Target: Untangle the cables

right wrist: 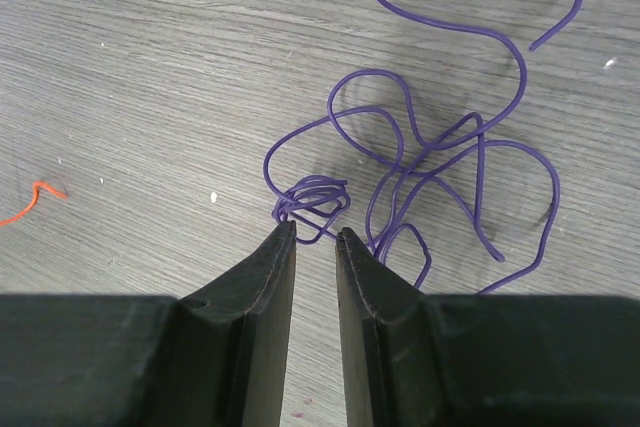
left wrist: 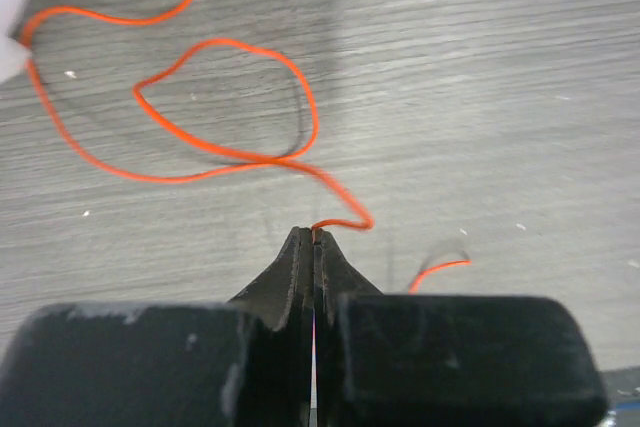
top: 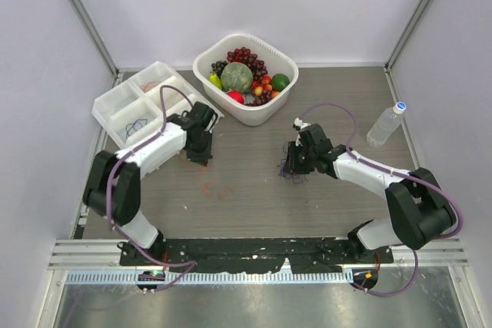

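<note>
Two hands: left hand (left wrist: 313,237) pinched shut on the orange wire (left wrist: 230,44), bare tabletop (left wrist: 500,97) beyond; right hand (right wrist: 315,232) narrowly parted, purple wire (right wrist: 440,147) at its tips.

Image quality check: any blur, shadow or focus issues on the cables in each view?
Left wrist: orange cable sharp farther out, smeared where it meets the shut left gripper; soft shadow under its loop. Right wrist: purple cable crisp, faint shadows. Top external: even light, both barely resolve.
</note>
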Robot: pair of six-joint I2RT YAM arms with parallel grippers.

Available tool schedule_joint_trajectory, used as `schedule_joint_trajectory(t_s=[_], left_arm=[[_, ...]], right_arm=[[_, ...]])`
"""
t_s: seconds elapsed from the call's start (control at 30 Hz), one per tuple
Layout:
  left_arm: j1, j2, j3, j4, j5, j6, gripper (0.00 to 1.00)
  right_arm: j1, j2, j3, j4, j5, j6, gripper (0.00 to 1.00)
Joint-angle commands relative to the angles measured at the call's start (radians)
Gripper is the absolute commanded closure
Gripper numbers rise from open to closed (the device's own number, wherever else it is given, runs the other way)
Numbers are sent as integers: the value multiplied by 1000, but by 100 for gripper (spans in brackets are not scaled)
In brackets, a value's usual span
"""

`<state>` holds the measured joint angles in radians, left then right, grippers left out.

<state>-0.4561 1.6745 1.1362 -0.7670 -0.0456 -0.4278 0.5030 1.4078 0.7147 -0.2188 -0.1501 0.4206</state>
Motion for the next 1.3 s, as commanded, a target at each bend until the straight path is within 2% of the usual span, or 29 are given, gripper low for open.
schedule_joint_trajectory(t_s=[0.0,0.13,0.37,0.4,0.43,0.47,0.53,0.6,0.67,0.77,0.97,1.1,1.13,1.23,1.27], left_arm=[[2,-214,37,17,15,21,100],[2,-305,74,47,1,32,100],[3,-328,226,35,-60,44,100],[4,-332,226,47,-60,52,93],[5,-325,232,41,-63,52,82],[7,-311,235,26,-79,38,54],[20,-268,234,-9,-91,6,24],[25,-201,243,-54,-97,-8,11],[25,-135,241,-64,-108,-5,7],[25,-29,255,-86,-111,-6,6],[28,97,224,-6,-106,9,22],[30,154,241,26,-94,21,25],[34,174,247,34,-89,20,27],[34,253,289,22,-80,17,46],[36,272,296,12,-88,15,48]], right_arm=[[3,-7,48,1,15,-14,72],[3,10,57,1,0,-16,72],[3,11,71,-8,-2,-25,72],[3,10,72,-8,-2,-23,72],[3,7,72,-8,-2,-22,72],[3,5,72,-8,1,-20,72],[3,-3,74,-8,7,-20,72],[3,-10,72,-8,11,-17,72],[5,-15,68,-8,14,-14,72],[3,-23,65,-13,18,-13,72],[3,-36,65,-24,35,-11,72],[3,-55,62,-31,52,-14,72],[5,-56,62,-31,55,-13,71],[3,-58,65,-39,67,-16,72],[3,-59,66,-42,73,-16,72]])
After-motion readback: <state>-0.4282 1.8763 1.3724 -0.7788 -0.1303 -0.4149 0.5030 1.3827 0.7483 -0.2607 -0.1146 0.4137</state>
